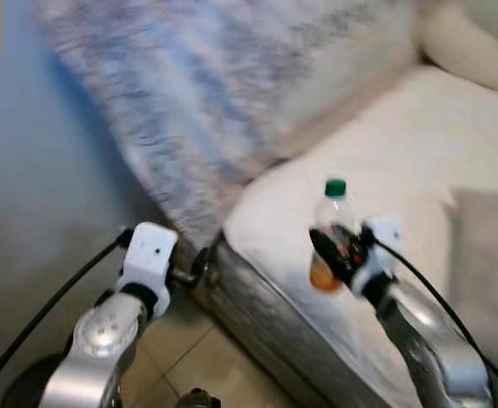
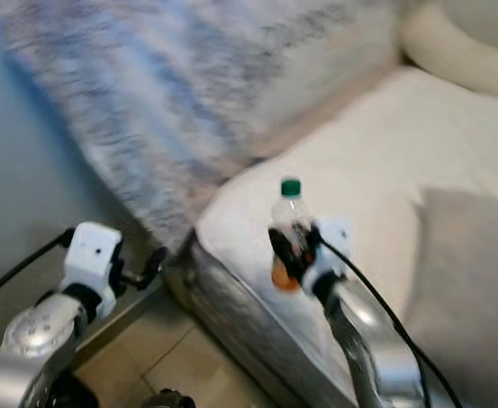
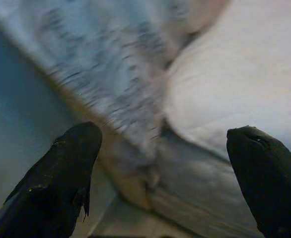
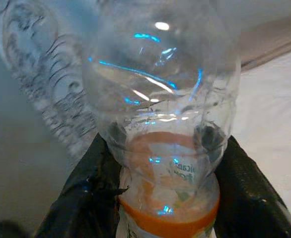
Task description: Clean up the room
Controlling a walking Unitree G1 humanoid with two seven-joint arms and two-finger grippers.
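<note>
Pinching a clear bottle [image 1: 330, 234], green cap, orange label, upright at frame centre: right gripper [image 1: 341, 252]. Left gripper [image 3: 165, 173] fingers spread, lower left.

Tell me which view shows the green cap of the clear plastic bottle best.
The left eye view: the green cap tops the clear plastic bottle held upright by the right gripper. The right eye view matches; the right wrist view shows the bottle's body.

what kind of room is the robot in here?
Probably a bedroom, or a living room with a daybed. A white mattress with a silvery side panel sits over a tiled floor, and a grey-patterned blanket is draped beside it. The right gripper holds a plastic bottle.
</note>
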